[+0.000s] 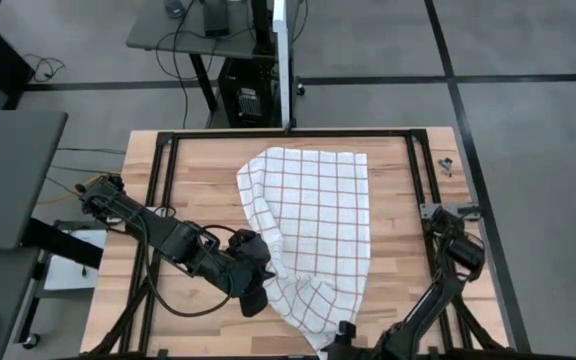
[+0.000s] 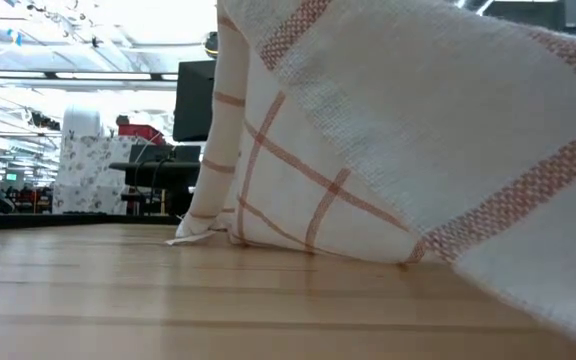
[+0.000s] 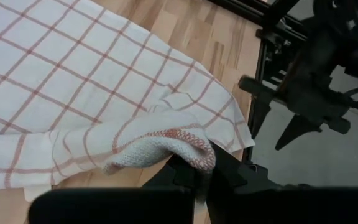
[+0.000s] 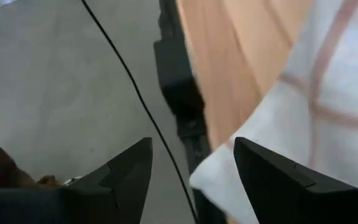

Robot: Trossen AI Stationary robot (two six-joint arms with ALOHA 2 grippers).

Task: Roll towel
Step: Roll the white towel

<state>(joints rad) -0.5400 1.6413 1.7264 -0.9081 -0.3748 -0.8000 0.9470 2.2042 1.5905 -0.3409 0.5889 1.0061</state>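
A white towel with a red grid [image 1: 313, 215] lies spread on the wooden table, its far end flat and its near left part raised; in the low view it hangs as a lifted sheet [image 2: 398, 130]. My left gripper [image 1: 253, 295] is at the towel's near left edge, shut on it. My right gripper [image 1: 343, 330] is at the table's near edge by the towel's near corner [image 4: 229, 180]. It is open, and the corner lies between its fingers [image 4: 272, 180]; I cannot tell whether they touch it. My left gripper pinches a bunched fold of the towel's near left edge [image 3: 179, 146] between its two fingers, several layers. The fingers come slanting from the table's left. The held edge is lifted off the table, and the rest of the towel runs slack to its far end, which lies flat [image 1: 308, 165].
A black metal frame [image 1: 158, 200] runs around the table top, with a rail along the near edge [image 4: 179, 93]. Bare wood lies left [image 1: 198, 180] and right [image 1: 393, 220] of the towel. The right arm's base [image 1: 453, 245] stands at the right edge.
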